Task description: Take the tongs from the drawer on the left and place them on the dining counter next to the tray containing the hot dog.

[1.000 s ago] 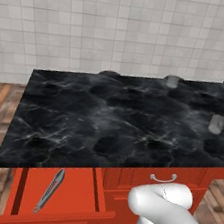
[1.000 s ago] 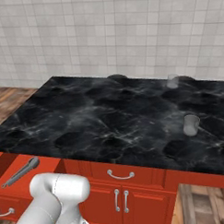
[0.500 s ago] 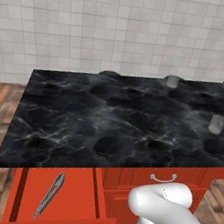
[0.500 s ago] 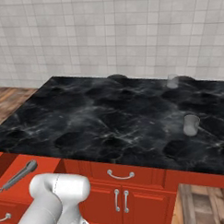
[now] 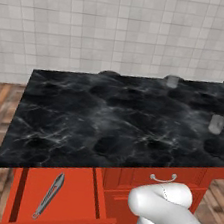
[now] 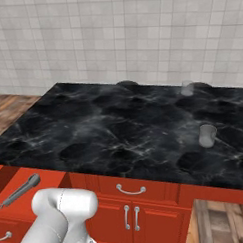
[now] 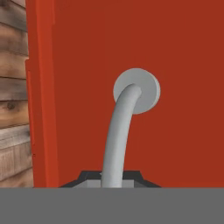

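Claw: claw point(image 7: 111, 180), bottom centre of hand view, clenched on the curved silver bar handle point(image 7: 120, 131) of the wide red-orange drawer point(image 5: 72, 192).
Tongs: slim grey metal tongs point(image 5: 48, 196), lower left, lying in the open drawer.
Handling: likely stiff, light, slippery; pinch mid-length.
Tabletop: black marble tabletop point(image 5: 123, 120) above.

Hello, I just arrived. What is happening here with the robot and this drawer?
The robot arm is pulling the left drawer open. Its gripper is shut on the drawer's curved silver handle, seen close up in the hand view. The drawer is already out from under the dining counter, and the tongs lie inside it, untouched. Two small glasses stand on the counter; the nearer glass is on the right side. Taking the tongs out is not yet done.
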Controlling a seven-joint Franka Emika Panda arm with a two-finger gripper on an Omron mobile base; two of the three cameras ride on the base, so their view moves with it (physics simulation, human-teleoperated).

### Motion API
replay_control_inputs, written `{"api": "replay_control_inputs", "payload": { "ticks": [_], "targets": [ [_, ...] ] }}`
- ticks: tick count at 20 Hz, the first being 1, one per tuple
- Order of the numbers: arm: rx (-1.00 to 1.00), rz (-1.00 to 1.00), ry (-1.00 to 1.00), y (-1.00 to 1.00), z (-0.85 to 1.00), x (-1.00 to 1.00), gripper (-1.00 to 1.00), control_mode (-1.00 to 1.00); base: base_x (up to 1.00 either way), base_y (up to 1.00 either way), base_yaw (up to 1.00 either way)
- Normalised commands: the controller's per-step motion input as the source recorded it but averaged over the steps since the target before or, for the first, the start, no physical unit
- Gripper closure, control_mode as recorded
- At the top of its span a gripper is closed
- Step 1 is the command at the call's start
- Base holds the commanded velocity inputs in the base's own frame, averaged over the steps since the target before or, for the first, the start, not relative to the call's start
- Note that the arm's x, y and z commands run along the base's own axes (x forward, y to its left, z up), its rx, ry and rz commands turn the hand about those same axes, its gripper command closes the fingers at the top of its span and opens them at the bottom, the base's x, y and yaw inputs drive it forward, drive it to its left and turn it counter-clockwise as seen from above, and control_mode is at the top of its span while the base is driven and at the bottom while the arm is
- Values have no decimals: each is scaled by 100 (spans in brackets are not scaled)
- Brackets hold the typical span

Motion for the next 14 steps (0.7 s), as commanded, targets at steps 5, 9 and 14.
{"api": "replay_control_inputs", "payload": {
  "ticks": [5, 9, 14],
  "targets": [
    [0, 0, 0, 0, 0, -6, 100, -100, 0, 0, 0],
    [0, 0, 0, 0, 0, -21, 100, -100, 0, 0, 0],
    [0, 0, 0, 0, 0, -25, 100, -100, 0, 0, 0]
  ]
}}
